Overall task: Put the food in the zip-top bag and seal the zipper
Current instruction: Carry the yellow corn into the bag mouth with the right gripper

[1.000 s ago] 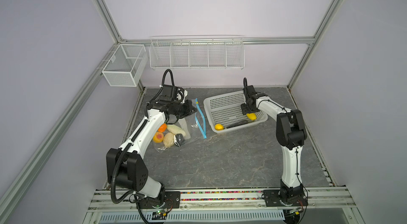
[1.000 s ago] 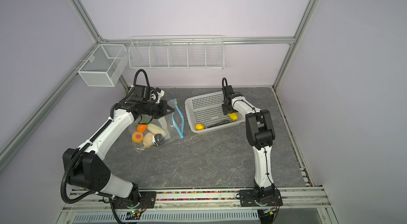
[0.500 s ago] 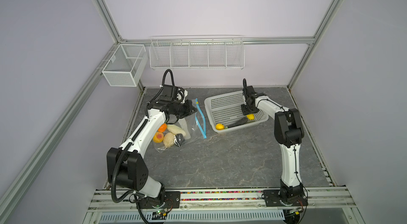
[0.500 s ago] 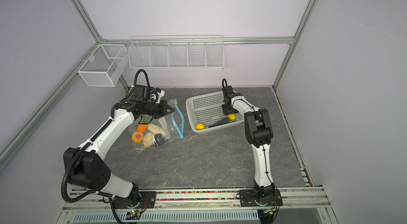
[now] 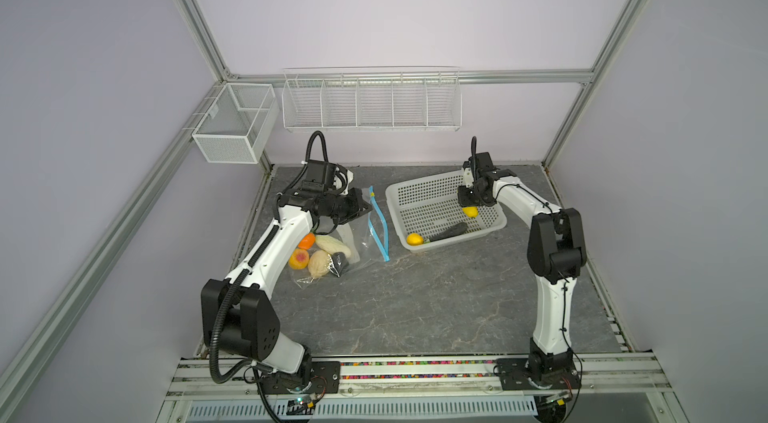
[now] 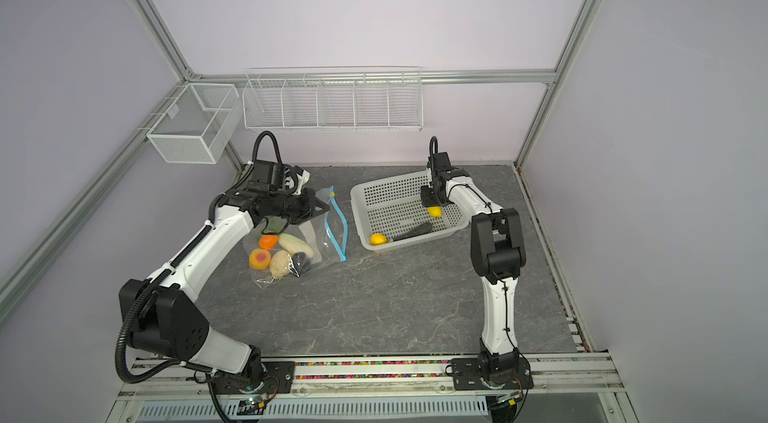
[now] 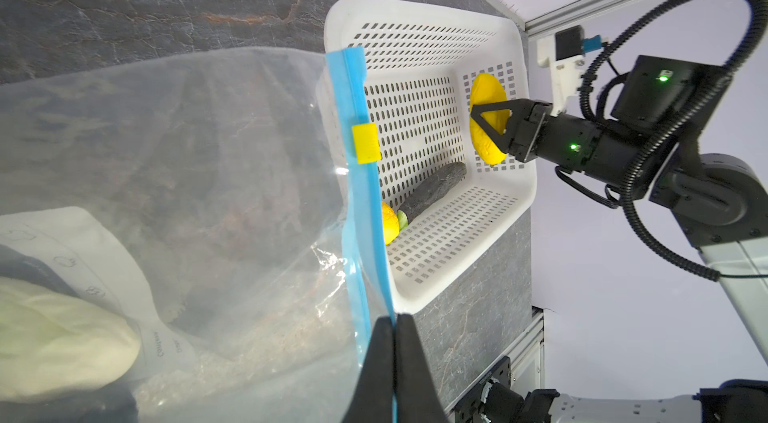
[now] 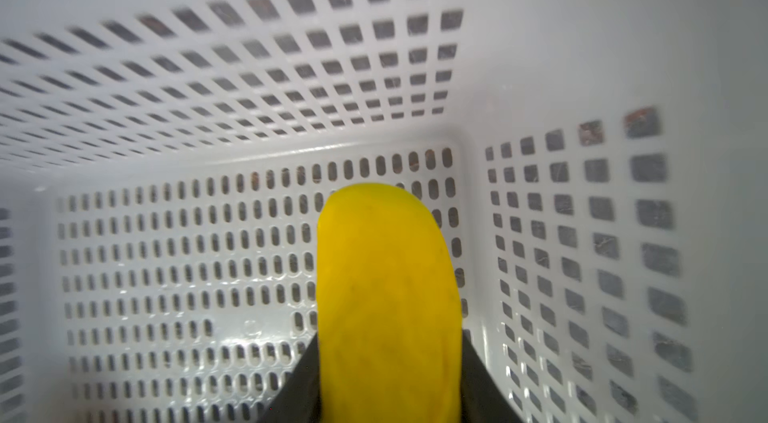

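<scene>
Both top views are floored by a grey marbled tabletop [image 5: 415, 308]. A white perforated basket [image 5: 457, 239] is seen at the back right. Just left of it, a clear, crinkly zip-top bag [image 5: 361, 234] is spread on the table, and a white label patch [image 7: 104, 258] is visible on it in the left wrist view. The light-blue zipper [image 5: 382, 229] runs along the bag edge nearest the basket.

That edge is pinched by the left gripper [image 7: 395, 325], whose jaws are pressed together on the blue strip. The right gripper [image 5: 471, 204] is lowered into the basket, its jaws closed against both sides of a smooth yellow fruit [image 8: 386, 275].

Inside the bag, a cream-white long piece [image 5: 332, 245], a tan bumpy piece [image 5: 318, 263], an orange-pink round fruit [image 5: 299, 258], a small orange fruit [image 5: 307, 240] and a dark piece [image 5: 340, 269] are gathered. A dark green cucumber-like piece [image 5: 449, 231] and a yellow-orange round fruit [image 5: 414, 239] are left on the basket floor. A small yellow slider [image 7: 365, 143] sits on the zipper.
</scene>
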{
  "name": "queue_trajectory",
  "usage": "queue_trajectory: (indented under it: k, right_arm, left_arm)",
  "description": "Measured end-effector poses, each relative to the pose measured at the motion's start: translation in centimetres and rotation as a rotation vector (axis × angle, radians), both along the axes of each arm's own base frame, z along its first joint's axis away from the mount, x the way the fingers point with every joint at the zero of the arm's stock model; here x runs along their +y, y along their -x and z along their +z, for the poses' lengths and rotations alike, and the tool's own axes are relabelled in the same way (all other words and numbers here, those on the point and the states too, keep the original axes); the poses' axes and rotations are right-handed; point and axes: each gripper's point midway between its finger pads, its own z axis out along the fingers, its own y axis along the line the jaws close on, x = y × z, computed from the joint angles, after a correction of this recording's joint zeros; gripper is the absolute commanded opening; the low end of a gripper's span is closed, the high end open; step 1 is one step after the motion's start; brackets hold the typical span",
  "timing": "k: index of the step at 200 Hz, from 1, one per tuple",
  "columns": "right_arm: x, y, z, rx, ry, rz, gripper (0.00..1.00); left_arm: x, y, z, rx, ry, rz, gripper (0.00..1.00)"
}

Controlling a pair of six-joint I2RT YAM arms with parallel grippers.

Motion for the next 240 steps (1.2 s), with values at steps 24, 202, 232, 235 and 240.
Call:
queue_trajectory:
  k: [24, 202, 232, 235, 240]
  right_arm:
    - [1.0, -0.1, 2.6, -0.047, -0.109, 0.007, 0.3]
    - [25.3, 14.8, 10.8, 0.065, -0.916, 0.608, 0.26]
    - [26.6, 16.1, 11.9, 0.082, -0.946, 0.654, 0.25]
    - [26.7, 16.1, 12.0, 0.082, -0.948, 0.657, 0.25]
    - [27.0, 16.3, 12.3, 0.082, -0.952, 0.667, 0.25]
  left_arm:
    - [0.0, 0.0, 0.0, 0.004, 0.003, 0.004, 0.0]
    - [0.0, 0.0, 0.1, 0.006, 0.004, 0.012, 0.0]
    - [0.1, 0.0, 0.2, 0.003, 0.005, 0.013, 0.0]
    - [0.1, 0.0, 0.2, 0.003, 0.005, 0.013, 0.0]
    - [0.1, 0.0, 0.2, 0.002, 0.006, 0.013, 0.0]
